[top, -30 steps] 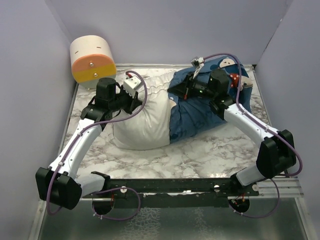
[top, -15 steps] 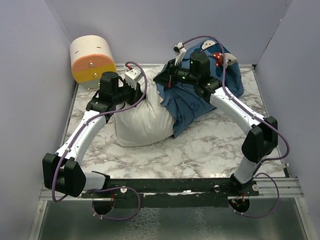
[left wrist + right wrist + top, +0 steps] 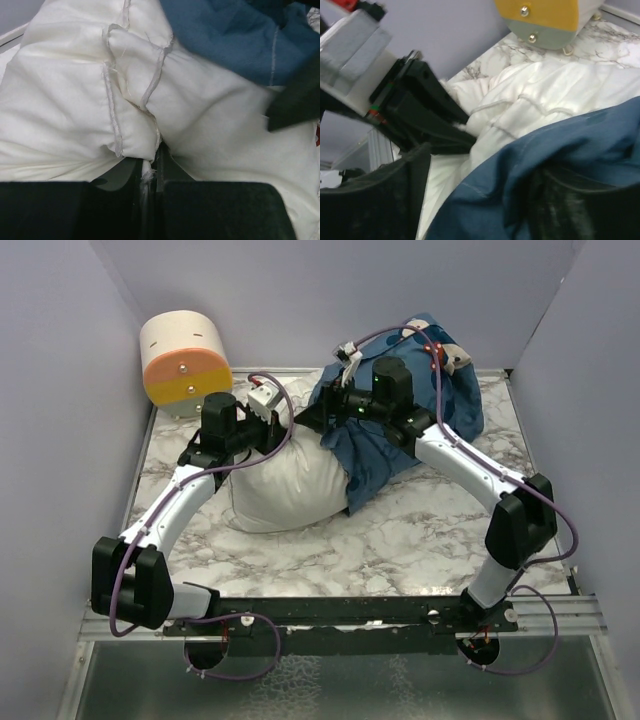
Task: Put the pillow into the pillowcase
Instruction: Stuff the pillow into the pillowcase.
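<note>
White pillow (image 3: 285, 490): left tool (image 3: 150, 165) clamps its seam, anchoring it.
Blue pillowcase (image 3: 375, 465): drapes right tool (image 3: 312, 420); I cannot tell that grip.
Likely reason: mouth can slide over anchored pillow.

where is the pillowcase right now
In the top view the pillowcase sits right of centre near the back of the table, covering the right end of the pillow, with the right end effector at its left edge.

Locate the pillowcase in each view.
Top external: pillowcase centre-right, bunched over the pillow's right end.
Left wrist: top right corner.
Right wrist: lower right.
Shared landmark: the white pillow bordering it.
</note>
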{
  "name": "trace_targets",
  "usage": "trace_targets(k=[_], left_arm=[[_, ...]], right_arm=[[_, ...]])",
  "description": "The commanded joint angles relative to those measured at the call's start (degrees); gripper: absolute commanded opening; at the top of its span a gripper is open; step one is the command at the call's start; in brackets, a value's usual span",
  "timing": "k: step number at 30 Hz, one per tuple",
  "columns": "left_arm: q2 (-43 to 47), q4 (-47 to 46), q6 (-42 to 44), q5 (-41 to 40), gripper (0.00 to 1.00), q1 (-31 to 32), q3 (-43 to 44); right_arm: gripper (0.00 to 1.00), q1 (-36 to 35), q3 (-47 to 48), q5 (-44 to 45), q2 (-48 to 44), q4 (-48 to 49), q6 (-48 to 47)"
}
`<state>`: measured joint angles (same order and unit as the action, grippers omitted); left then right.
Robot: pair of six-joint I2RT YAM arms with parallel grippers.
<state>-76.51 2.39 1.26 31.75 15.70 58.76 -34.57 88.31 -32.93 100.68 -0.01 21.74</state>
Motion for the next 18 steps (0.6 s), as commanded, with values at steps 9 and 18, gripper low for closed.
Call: trace_targets(k=[9,18], left_arm=[[0.9,4.4,1.5,-3.0,0.0,0.5,-4.3],[1.4,4.6,1.6,-3.5,0.0,0.5,-4.3]], right_arm=[[1.0,0.2,-22.6,2.4,-28.3,8.5,-7.2],[1.0,1.2,-36.6,7.7,-36.3,10.0,-5.8]])
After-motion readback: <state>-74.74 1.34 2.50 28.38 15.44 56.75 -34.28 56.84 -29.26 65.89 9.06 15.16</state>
